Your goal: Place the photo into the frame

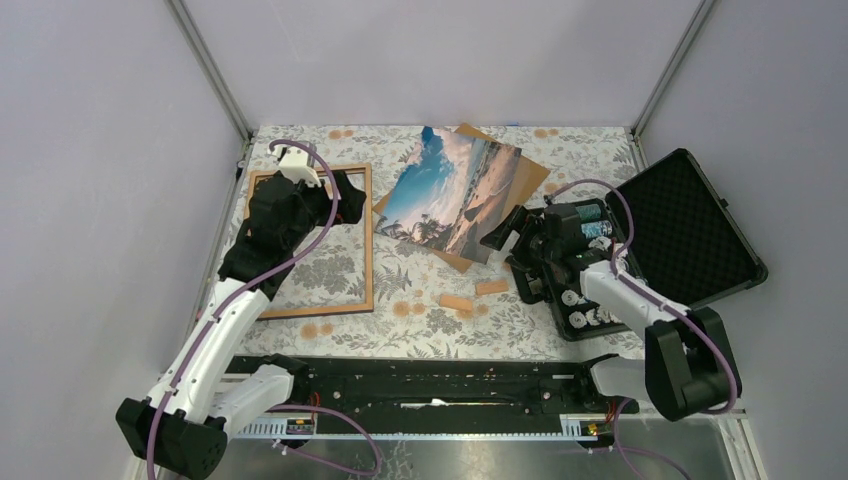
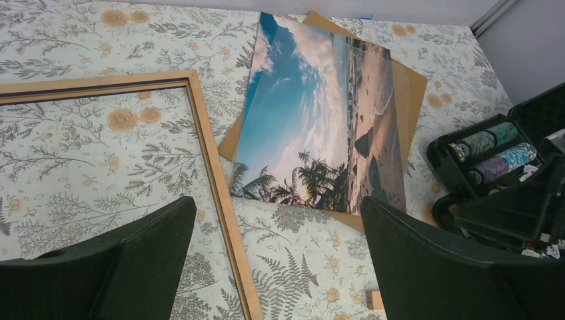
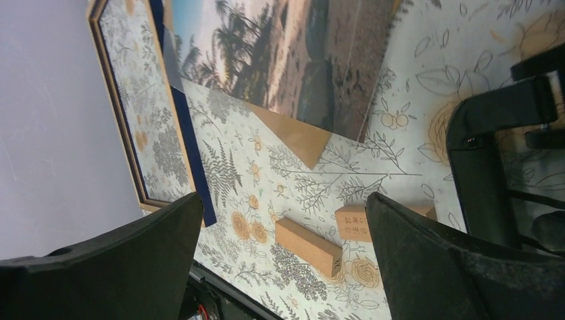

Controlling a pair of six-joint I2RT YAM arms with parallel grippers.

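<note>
Top view: frame (image 1: 369, 240) lies flat on floral cloth (image 1: 400, 335) at 9 o'clock, w/ left gripper (image 1: 335, 195) over its far part. Photo (image 1: 455, 190) at 12, askew on brown backing board (image 1: 532, 172), apart from frame. Right gripper (image 1: 503, 230) is near photo's near-right corner; black case (image 1: 690, 225) at 3.

L wrist: jaws wide, nothing between. Frame rail at 9, photo at 12–1.

R wrist: jaws wide, empty. Photo at 12, frame at 10, two wood blocks (image 3: 308, 247) at 6.
</note>
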